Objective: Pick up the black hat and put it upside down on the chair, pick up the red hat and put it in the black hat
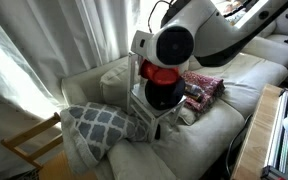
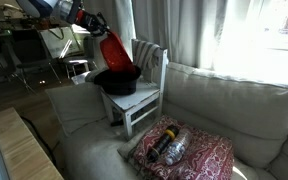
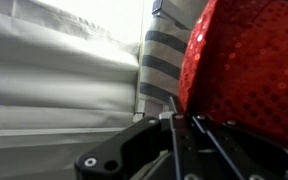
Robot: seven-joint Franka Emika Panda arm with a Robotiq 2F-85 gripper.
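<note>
Item 1: black hat, left of centre in an exterior view, resting on the seat of the chair. Its hollow appears to face up, with nothing seen inside.

Item 2: red hat, hanging tilted just above the black hat. The gripper is clenched on its upper edge. Whether the two hats touch cannot be told.

Edges: the chair's striped backrest stands close behind both hats. There is open room above the hats.

Surroundings:
- pale sofa
- red patterned cushion, lower centre
- grey lattice cushion
- bare-wood chair frame, lower left
- curtains
</note>
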